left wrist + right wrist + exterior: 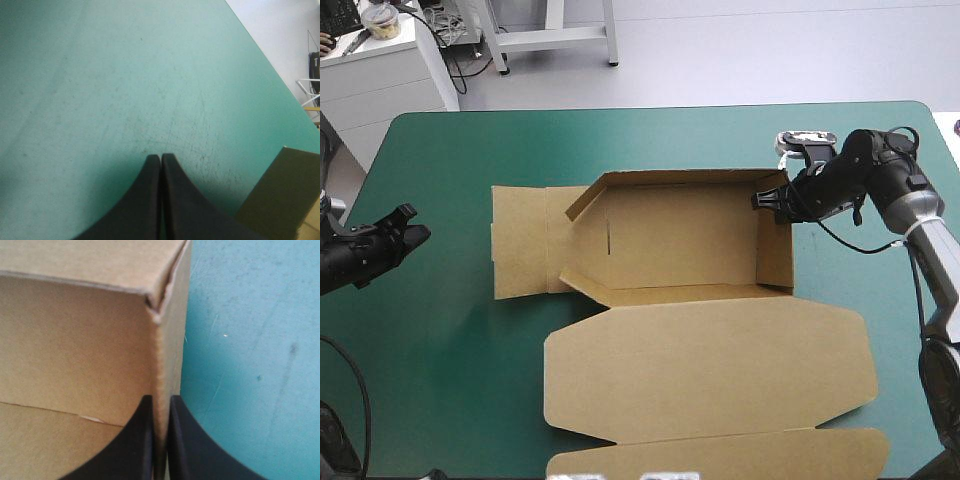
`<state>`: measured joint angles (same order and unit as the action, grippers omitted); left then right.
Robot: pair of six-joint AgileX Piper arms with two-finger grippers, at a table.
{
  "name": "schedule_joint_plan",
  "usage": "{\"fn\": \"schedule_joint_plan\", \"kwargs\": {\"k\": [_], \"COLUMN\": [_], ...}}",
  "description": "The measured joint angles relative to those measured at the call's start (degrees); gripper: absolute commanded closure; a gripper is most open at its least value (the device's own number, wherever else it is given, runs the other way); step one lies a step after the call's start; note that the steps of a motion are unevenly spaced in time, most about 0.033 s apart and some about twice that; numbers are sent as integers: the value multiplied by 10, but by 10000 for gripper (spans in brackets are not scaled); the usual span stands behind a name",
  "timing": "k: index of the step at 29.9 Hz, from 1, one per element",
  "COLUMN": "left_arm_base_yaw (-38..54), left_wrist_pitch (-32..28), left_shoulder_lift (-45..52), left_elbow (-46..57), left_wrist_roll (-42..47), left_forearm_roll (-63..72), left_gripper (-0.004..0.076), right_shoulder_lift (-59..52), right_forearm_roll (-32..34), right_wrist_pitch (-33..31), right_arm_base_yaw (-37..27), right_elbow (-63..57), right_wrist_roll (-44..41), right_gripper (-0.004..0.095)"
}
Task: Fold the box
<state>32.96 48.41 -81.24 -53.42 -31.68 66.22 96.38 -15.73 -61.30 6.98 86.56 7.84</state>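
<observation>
One brown box [680,235] is sitting on one teal-green tabletop [450,370]. Three of its walls [777,240] are standing up: the far one, the near one and the right one. Two small flaps [582,203] are leaning inward at its left end, where one end panel [520,240] is lying flat. One lid [710,370] is lying flat toward the near edge. Two end effectors are showing, the left end effector [415,228] and the right end effector [762,200], each carrying two black fingers [142,210], four in all.
</observation>
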Motion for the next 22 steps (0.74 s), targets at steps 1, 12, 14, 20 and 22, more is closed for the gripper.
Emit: {"fn": "schedule_joint_plan", "kwargs": {"k": [1, 12, 14, 20, 22], "left_arm_base_yaw": [0, 0, 0, 0, 0], "left_wrist_pitch": [-3, -13, -14, -15, -15], "left_shoulder_lift": [0, 0, 0, 0, 0], "left_elbow": [0, 1, 1, 1, 1], "left_wrist_roll": [0, 0, 0, 0, 0], "left_forearm_roll": [0, 2, 2, 2, 2], "left_gripper": [734, 734, 734, 734, 734], "right_shoulder_lift": [3, 22, 22, 22, 22], "right_forearm_roll": [0, -4, -6, -9, -8], "right_wrist_pitch": [7, 68, 70, 85, 88], "right_arm_base_yaw": [0, -1, -1, -1, -1], "right_elbow": [0, -3, -3, -4, -4], "right_wrist_roll": [0, 17, 28, 44, 46], "right_gripper": [921, 837, 734, 247, 147]}}
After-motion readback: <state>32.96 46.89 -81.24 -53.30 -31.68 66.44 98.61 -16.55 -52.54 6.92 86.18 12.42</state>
